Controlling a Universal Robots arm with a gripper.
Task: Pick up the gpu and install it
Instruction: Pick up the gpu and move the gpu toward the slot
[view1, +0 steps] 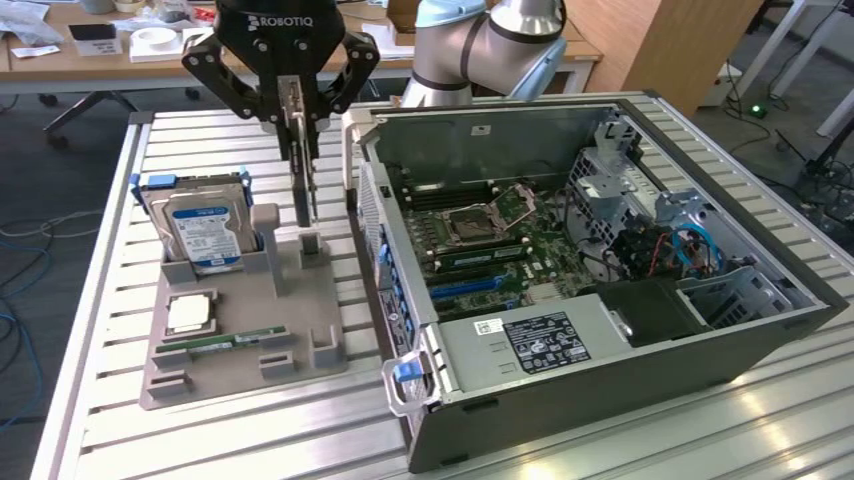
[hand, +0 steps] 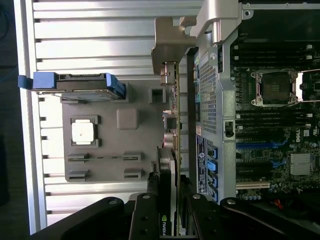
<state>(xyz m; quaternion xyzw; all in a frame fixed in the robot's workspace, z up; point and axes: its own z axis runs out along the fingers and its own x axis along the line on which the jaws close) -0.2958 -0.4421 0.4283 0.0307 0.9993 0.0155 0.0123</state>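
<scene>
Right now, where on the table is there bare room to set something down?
Free: table slats between the grey tray and the near edge. Crowded: the tray's side by the computer case, where the gripper holds the gpu.

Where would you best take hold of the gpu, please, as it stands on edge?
Grip the gpu by its top edge, coming from straight above and pinching the two flat faces: it is thin and stands upright over the holder. The gripper is shut on it that way.
</scene>
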